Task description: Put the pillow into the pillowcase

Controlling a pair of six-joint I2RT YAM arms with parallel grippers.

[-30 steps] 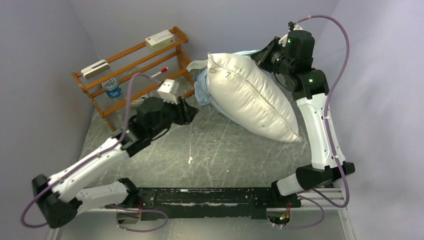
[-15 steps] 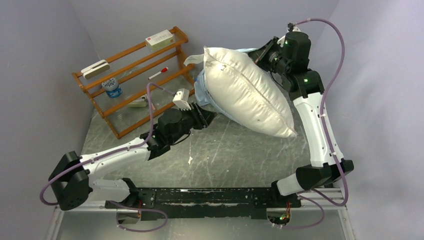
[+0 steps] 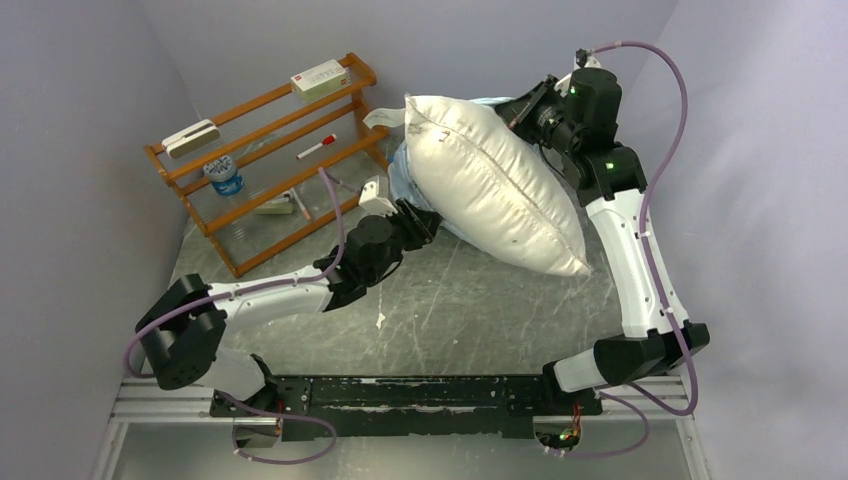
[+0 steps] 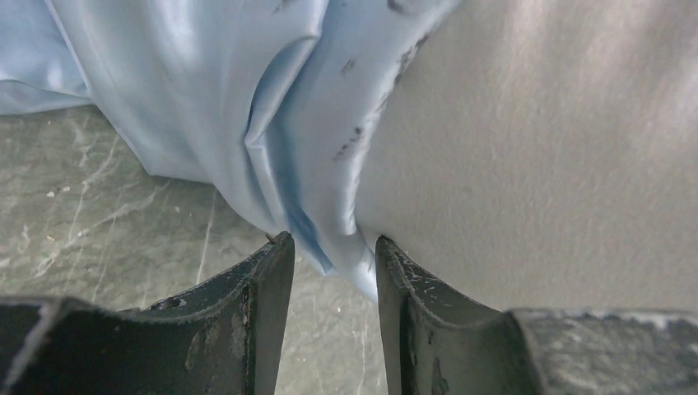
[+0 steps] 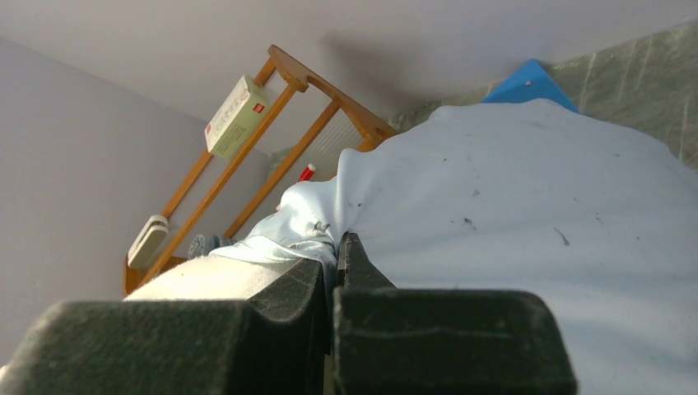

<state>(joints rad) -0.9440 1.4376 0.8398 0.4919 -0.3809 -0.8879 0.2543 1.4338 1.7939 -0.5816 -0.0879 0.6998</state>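
Observation:
The plump white pillow (image 3: 495,185) lies tilted at the back of the table, its upper end raised. The pale-blue pillowcase (image 3: 403,185) bunches under and behind its left side. My right gripper (image 3: 520,108) is at the pillow's top right, shut on a fold of the pillowcase (image 5: 527,214), and a bit of pillow (image 5: 214,278) shows beside its fingers. My left gripper (image 3: 425,222) is at the pillow's lower left edge. Its jaws are open, and a hanging fold of pillowcase (image 4: 206,90) dips between the fingertips (image 4: 280,255). The pillow (image 4: 560,148) presses against the right finger.
A wooden rack (image 3: 270,150) stands at the back left with a box (image 3: 318,77), a red marker (image 3: 315,146) and a small bottle (image 3: 225,178). Walls close in on the left, back and right. A bright-blue sheet corner (image 5: 527,82) shows behind the pillowcase.
My left arm has swung right and forward from near the rack to the pillow's lower left edge. The pillow's top end has shifted slightly left. The right gripper stays shut.

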